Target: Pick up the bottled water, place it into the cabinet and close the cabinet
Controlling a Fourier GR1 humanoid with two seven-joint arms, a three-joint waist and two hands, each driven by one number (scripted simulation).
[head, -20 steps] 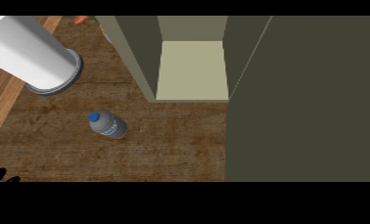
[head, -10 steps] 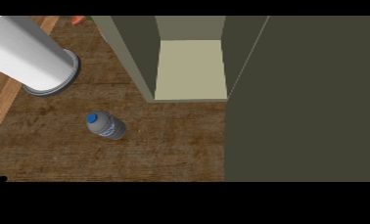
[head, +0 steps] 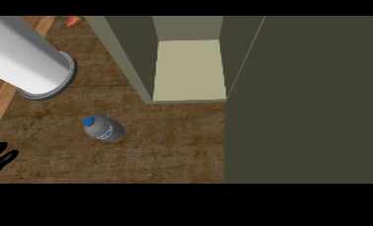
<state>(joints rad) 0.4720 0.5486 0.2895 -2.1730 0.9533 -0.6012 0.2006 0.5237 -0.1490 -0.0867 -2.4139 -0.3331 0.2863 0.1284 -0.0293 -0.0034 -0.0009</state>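
a: what takes up the most room here?

b: the cabinet's open door [head: 299, 101], a dark olive slab covering the whole right side of the head view. beside it, the cabinet [head: 131, 57] itself stands open, with a pale shelf floor [head: 189, 69] showing inside.

a: and under all that?

b: the brown wooden counter [head: 167, 151], running across the lower left and middle.

a: next biggest?

b: a white cylinder [head: 33, 67] at the left, its grey-rimmed end resting on the counter, well apart from the cabinet.

a: where's the bottled water [head: 102, 127]?

b: on the counter, upright as far as i can tell, blue cap facing up at us. it sits below the cylinder and to the lower left of the cabinet opening, touching neither. nothing holds it.

a: any hands?

b: only black fingertips of the left hand [head: 6, 155] poking in at the left edge, apart from the bottle and holding nothing. whether they're spread or curled, i cannot tell. the right hand doesn't show.

a: anything smaller?

b: a small orange thing [head: 73, 20] at the top edge, left of the cabinet; too little shows to name it.
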